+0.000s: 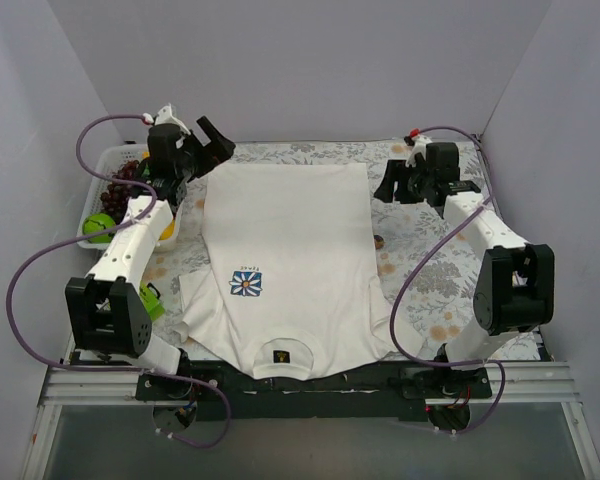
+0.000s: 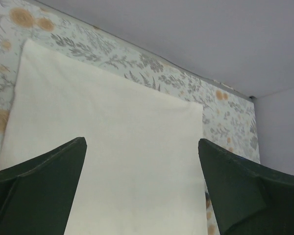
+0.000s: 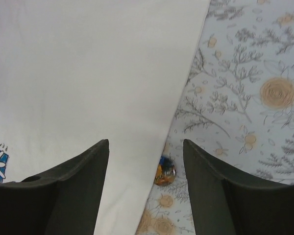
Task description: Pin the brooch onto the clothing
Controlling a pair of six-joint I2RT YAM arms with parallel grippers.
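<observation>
The white T-shirt (image 1: 285,260) lies flat on the floral cloth, collar and black-gold label (image 1: 279,355) at the near edge, flower print (image 1: 245,283) on the chest. The brooch (image 1: 378,240), small, round and dark with gold, lies on the cloth just off the shirt's right edge. In the right wrist view it (image 3: 165,171) touches the shirt (image 3: 88,73) edge. My right gripper (image 3: 146,142) is open and empty above it, raised at the far right (image 1: 390,188). My left gripper (image 1: 212,140) is open and empty, above the shirt's far left hem (image 2: 112,147).
A white tray (image 1: 105,160) with dark grapes (image 1: 130,172), a green fruit (image 1: 98,228) and a yellow one stands at the far left. A green object (image 1: 152,300) lies by the left arm. Grey walls close the table on three sides.
</observation>
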